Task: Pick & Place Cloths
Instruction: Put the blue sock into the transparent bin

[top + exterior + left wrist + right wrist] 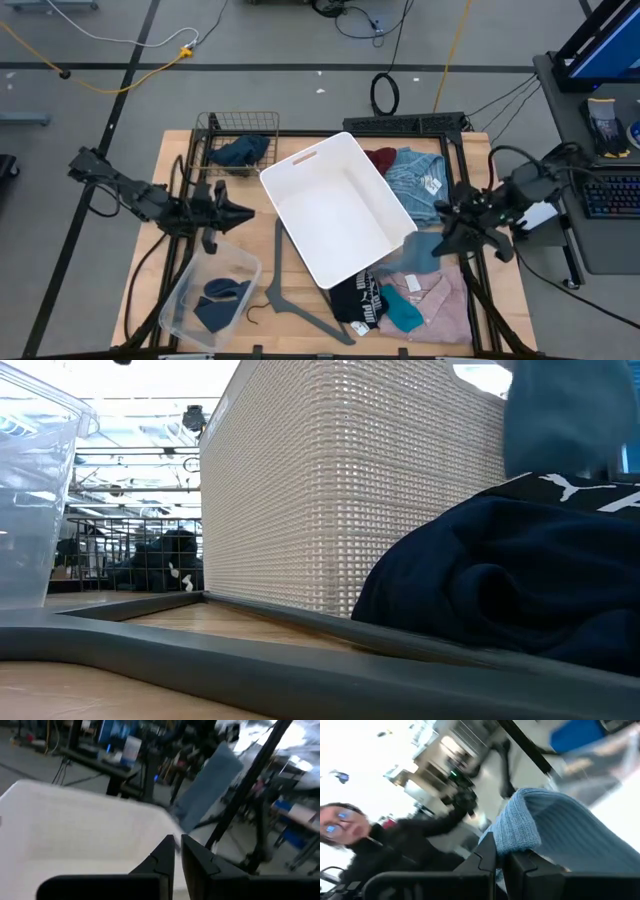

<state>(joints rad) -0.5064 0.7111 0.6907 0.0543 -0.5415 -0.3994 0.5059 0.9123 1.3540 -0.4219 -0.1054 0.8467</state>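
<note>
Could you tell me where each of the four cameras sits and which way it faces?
High view: overhead, straight down on the table, both arms, white bin.
Low view: table height, level across, facing the bin's wall and black cloth; no arm shows.
Left wrist view: past the left gripper at the bin.
Right wrist view: past the right gripper, shut on a light-blue cloth; a person behind.
Shared: that cloth also hangs in the left wrist view.

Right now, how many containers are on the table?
3: white bin in the middle, wire basket at the far left corner, clear tub at the near left. None seems hidden.
</note>
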